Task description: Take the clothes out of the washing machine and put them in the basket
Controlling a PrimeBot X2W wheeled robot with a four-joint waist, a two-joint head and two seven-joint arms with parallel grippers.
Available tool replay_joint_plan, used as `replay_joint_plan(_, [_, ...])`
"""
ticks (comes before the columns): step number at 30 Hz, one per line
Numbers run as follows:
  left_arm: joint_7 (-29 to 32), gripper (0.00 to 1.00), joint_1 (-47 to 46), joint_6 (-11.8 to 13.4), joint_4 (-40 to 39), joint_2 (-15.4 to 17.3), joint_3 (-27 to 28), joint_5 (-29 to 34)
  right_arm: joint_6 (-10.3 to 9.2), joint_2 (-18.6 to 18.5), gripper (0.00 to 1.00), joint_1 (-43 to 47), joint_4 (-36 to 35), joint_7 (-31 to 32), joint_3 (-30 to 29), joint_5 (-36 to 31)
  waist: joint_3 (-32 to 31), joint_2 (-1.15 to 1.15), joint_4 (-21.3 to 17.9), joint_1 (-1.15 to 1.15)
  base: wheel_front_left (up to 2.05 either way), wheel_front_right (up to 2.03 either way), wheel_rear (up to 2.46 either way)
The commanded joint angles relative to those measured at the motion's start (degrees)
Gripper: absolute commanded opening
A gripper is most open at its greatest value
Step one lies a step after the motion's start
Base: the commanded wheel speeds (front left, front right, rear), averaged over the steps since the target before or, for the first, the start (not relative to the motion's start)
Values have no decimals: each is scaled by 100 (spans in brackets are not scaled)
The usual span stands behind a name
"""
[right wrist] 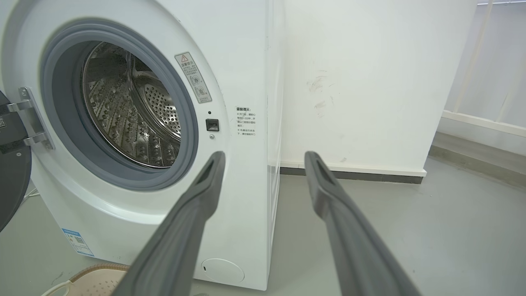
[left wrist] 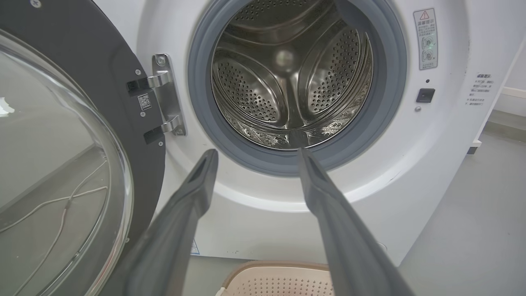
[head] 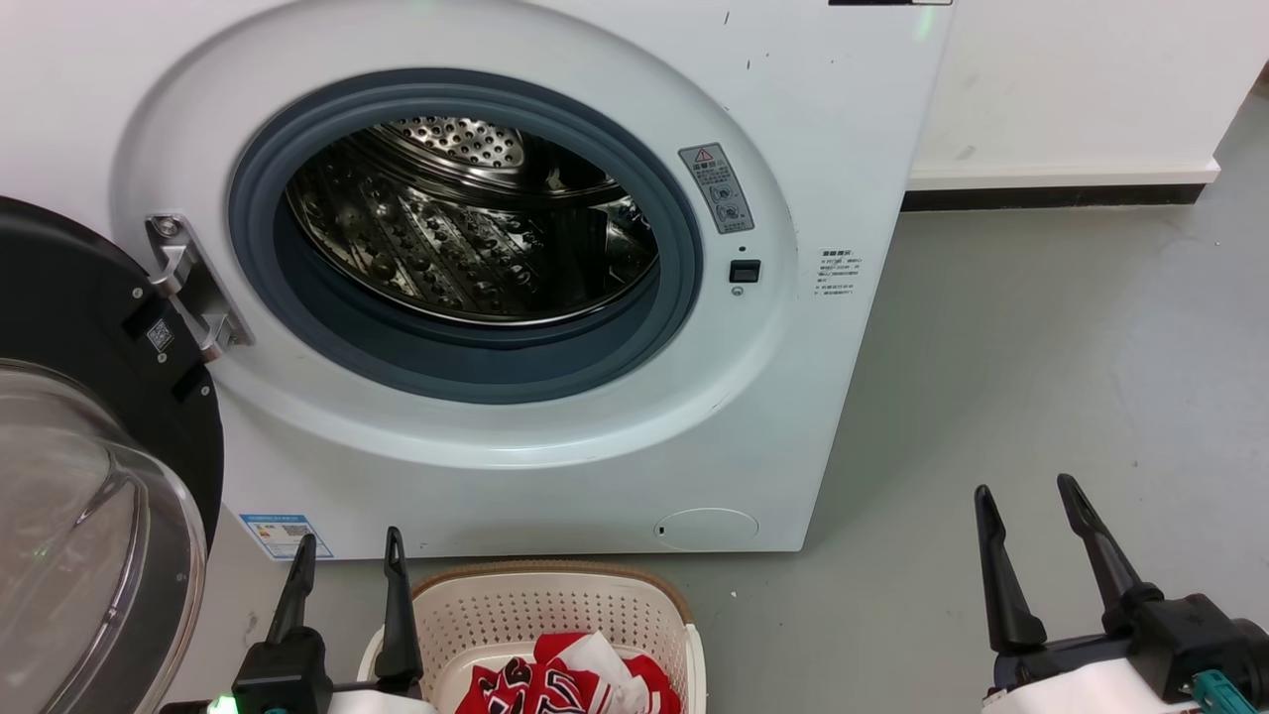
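Well, head view: clothes (head: 580,682) in basket (head: 516,610).

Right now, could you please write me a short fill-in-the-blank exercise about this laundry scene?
1. The washing machine door stands ____.
2. The steel drum looks ____.
3. The basket holds ____ clothes.
4. The left gripper and right gripper hold ____.
Missing words: open; empty; red; nothing.

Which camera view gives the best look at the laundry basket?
The head view: the basket appears from above, with its brown rim, perforated walls and the red clothes inside. The left wrist view catches part of its rim; the right wrist view, one corner.
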Motion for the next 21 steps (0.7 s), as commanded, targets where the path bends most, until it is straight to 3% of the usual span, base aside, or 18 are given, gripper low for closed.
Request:
replay_joint_plan(1, [-15,100,36,0,3,-9,16,-15,-4,8,100,65,-15,-13,-2,22,-2,0,-1,0,0,0,0])
replay_joint_plan(10, [-15,100,19,-46,78,-10,55,-17,-4,8,100,53,12,-13,3,10,-33,0,-4,0,0,0,0])
replay_joint_plan(11, [1,0,0,-47,77,0,39,-5,0,0,0,21,15,0,9,2,-33,0,-4,0,0,0,0])
replay_joint_plan(15, [36,0,30,-49,297,-3,24,-34,1,1,0,88,204,9,32,32,-36,0,-4,0,0,0,0])
replay_joint_plan(21, [230,0,-103,-147,390,-3,102,-777,1,-45,0,7,271,135,34,840,-33,0,4,0,0,0,0])
